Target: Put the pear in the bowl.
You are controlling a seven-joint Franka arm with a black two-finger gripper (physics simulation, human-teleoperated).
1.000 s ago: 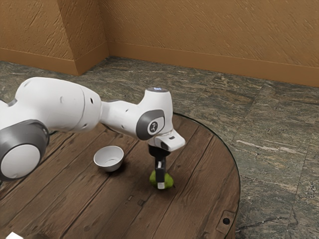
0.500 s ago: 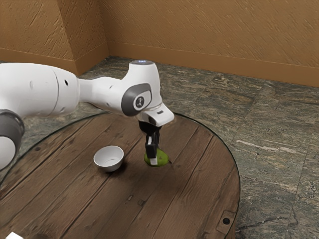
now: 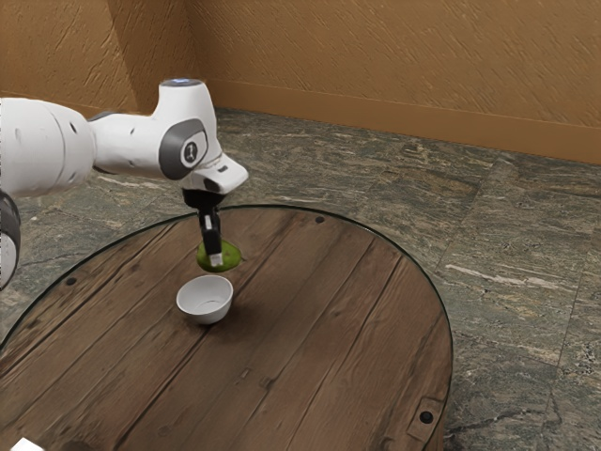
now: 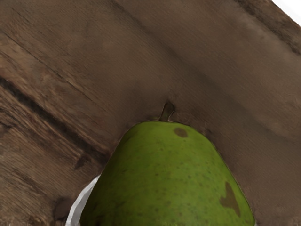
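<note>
In the exterior view my gripper (image 3: 216,257) is shut on the green pear (image 3: 231,254), holding it in the air. Just below it in that picture stands the white bowl (image 3: 205,302), upright on the table, its inside visible. In the wrist view the pear (image 4: 169,179) looms large under my hand, its stem pointing away from the hand. A thin piece of the bowl's white rim (image 4: 81,203) peeks out beside the pear, the rest of the bowl being hidden behind it.
The round wooden table (image 3: 329,329) has a dark edge, with stone floor (image 3: 507,282) around it. A small white object (image 3: 26,444) is at the exterior view's lower left corner. A textured brown wall (image 3: 404,56) rises behind.
Gripped in my fingers, the pear has risen off the table and travelled toward the exterior view's left, from beside the bowl to near it. The bowl has stayed where it was.
</note>
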